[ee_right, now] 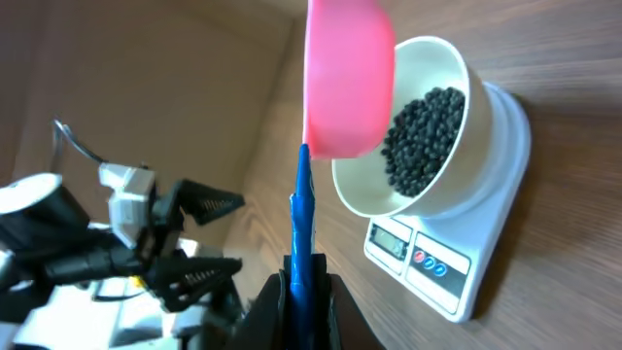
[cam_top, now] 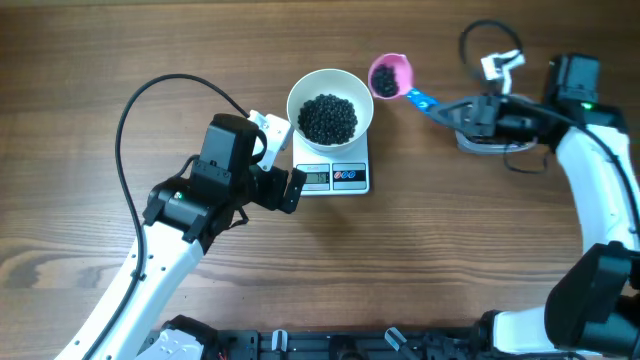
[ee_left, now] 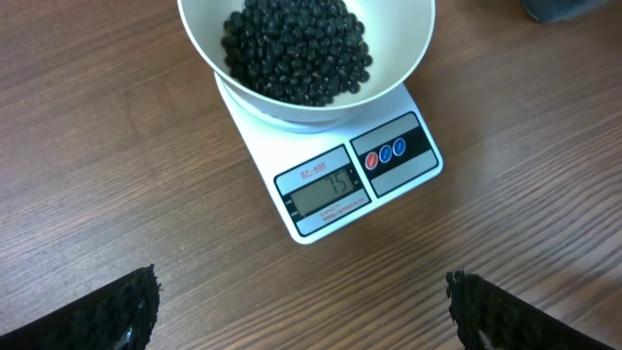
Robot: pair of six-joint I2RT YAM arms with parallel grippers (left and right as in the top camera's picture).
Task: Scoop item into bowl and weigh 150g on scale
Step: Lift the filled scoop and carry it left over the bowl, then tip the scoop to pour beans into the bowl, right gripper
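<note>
Beads [cam_top: 328,118] lie heaped in the white bowl [cam_top: 300,96], which sits on the scale [cam_top: 340,178] in the middle of the wooden surface [cam_top: 100,60]. The left hand [cam_top: 284,158] hovers just in front of the scale, fingers spread wide and holding nothing. The right hand [cam_top: 455,110] is clamped on the blue handle of a pink scoop [cam_top: 390,75], whose cup hangs just beside the bowl's rim with a few beads inside
</note>
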